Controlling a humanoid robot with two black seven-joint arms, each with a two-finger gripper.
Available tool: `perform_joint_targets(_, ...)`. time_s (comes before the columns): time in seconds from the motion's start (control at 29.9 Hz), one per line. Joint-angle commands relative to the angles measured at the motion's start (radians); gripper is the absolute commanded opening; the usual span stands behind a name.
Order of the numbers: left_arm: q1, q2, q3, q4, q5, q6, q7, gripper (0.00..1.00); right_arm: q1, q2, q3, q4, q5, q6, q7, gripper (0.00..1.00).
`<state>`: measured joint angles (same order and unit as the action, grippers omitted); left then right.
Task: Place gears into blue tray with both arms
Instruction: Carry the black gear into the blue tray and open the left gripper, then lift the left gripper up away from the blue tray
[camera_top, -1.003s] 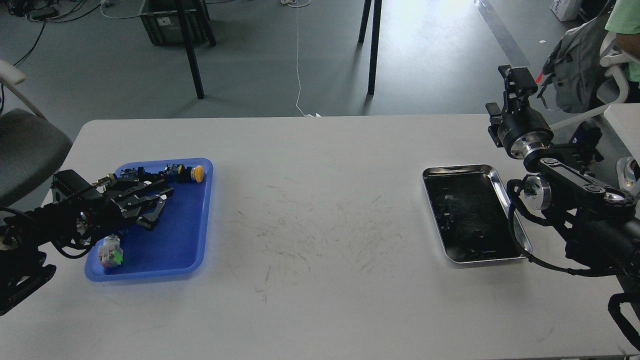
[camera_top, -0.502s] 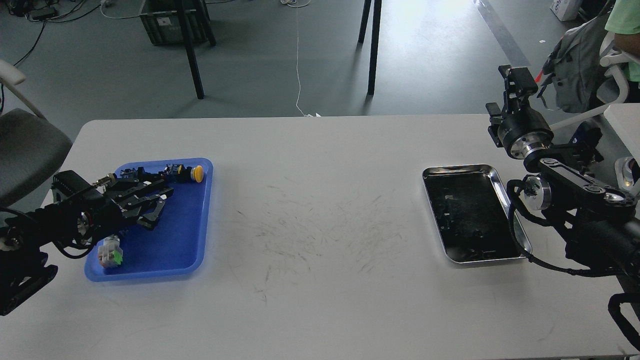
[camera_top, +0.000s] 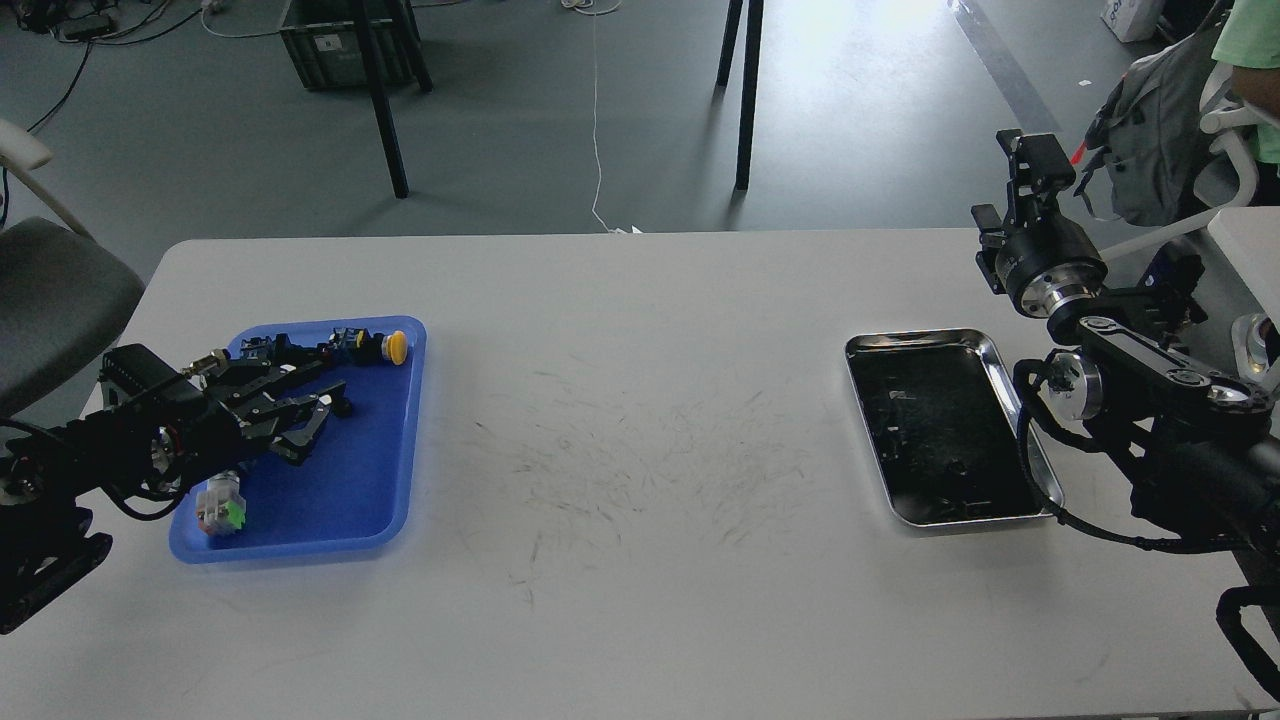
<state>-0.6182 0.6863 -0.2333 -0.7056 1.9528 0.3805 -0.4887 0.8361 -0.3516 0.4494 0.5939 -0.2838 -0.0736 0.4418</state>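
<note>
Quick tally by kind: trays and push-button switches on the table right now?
Trays: 2, the blue tray and the steel tray
Push-button switches: 2, the yellow-capped switch and the green-capped switch, both in the blue tray
Total: 4

The left arm (camera_top: 110, 450) reaches in low from the left, its left gripper (camera_top: 318, 418) with fingers spread apart. The right arm (camera_top: 1150, 400) bends upward; its right gripper (camera_top: 1035, 160) is open.
</note>
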Motion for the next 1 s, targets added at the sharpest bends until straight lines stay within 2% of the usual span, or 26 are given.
perform_joint_targets(0.0, -0.003, 0.005, -0.001, -0.009, -0.076, -0.002, 0.0, 0.47, 0.0, -0.003, 0.0, 0.006, 0.0, 0.001, 0.0, 0.95)
perform_joint_targets(0.13, -0.012, 0.013, -0.001, -0.009, -0.242, -0.005, 0.0, 0.52, 0.001, -0.015, 0.0, 0.011, 0.0, 0.003, -0.002, 0.95)
perform_joint_targets(0.2, -0.018, 0.013, -0.001, -0.009, -0.337, -0.005, 0.0, 0.59, 0.003, -0.017, 0.0, 0.018, 0.0, 0.005, -0.002, 0.95)
perform_joint_targets(0.27, -0.02, 0.012, -0.009, -0.009, -0.426, -0.005, 0.0, 0.78, 0.001, -0.027, 0.0, 0.043, 0.0, 0.005, -0.002, 0.95)
perform_joint_targets(0.43, -0.05, 0.009, -0.02, -0.012, -0.684, -0.005, 0.0, 0.98, 0.003, -0.092, 0.0, 0.115, 0.0, 0.005, -0.008, 0.95)
perform_joint_targets(0.7, -0.14, 0.009, -0.02, -0.006, -1.009, -0.043, 0.0, 0.98, 0.015, -0.174, -0.052, 0.201, -0.006, 0.005, -0.015, 0.96)
perform_joint_targets(0.84, -0.169, 0.009, -0.02, 0.002, -1.143, -0.146, 0.0, 0.98, 0.026, -0.251, -0.1, 0.296, -0.006, 0.005, -0.017, 0.96)
perform_joint_targets(0.97, -0.172, 0.006, -0.026, 0.003, -1.323, -0.299, 0.0, 0.98, 0.04, -0.346, -0.135, 0.405, -0.015, 0.006, -0.018, 0.96)
